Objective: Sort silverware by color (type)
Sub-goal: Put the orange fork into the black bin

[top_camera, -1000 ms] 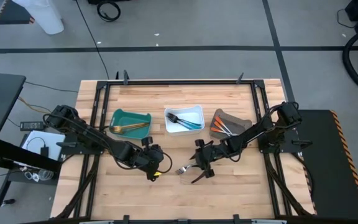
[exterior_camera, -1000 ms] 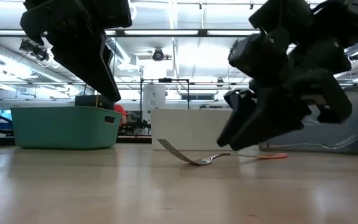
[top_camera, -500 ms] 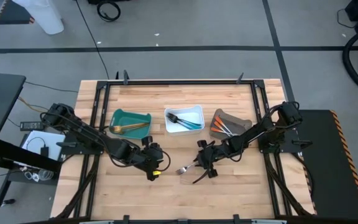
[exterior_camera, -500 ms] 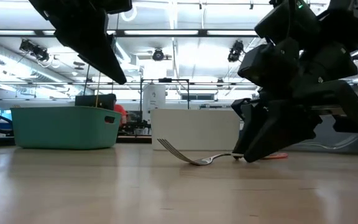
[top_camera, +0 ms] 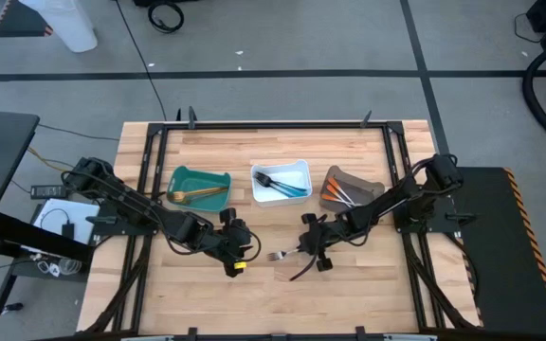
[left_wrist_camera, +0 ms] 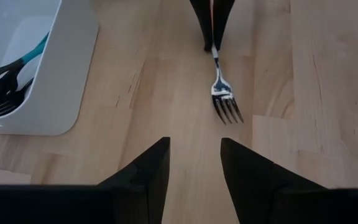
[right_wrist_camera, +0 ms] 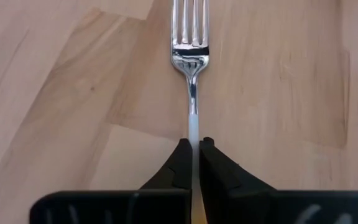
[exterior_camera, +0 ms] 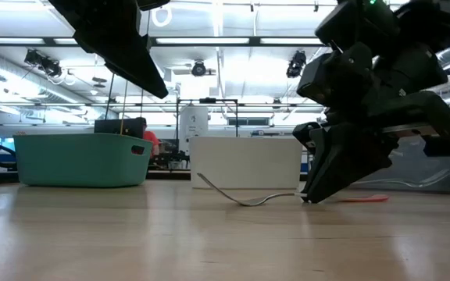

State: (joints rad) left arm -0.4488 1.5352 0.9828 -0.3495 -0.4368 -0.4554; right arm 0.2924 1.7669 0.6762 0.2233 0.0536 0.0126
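- while lying on the bare wood in the middle front of the table (top_camera: 368, 284), the silver fork (top_camera: 277, 256) is being pinched at its handle by the right gripper (top_camera: 303, 254), fingers nearly closed on the thin stem in the right wrist view (right_wrist_camera: 193, 99).
- left gripper (top_camera: 242, 254) is hovering just beside the fork's tines, fingers partly open with nothing between them (left_wrist_camera: 194, 168).
- fork tines are curving up off the wood in the low view (exterior_camera: 244, 197); the handle end is showing past the right gripper's fingers.
- open wood is showing in front of both grippers up to the table's front edge.
- teal bin (top_camera: 199, 188), white bin (top_camera: 281, 180) and grey-brown bin (top_camera: 349, 188) are sitting in a row behind the grippers, well apart from the fork.
- white bin is getting cut off at the left wrist view's edge (left_wrist_camera: 55, 74), dark utensils inside only partly showing.
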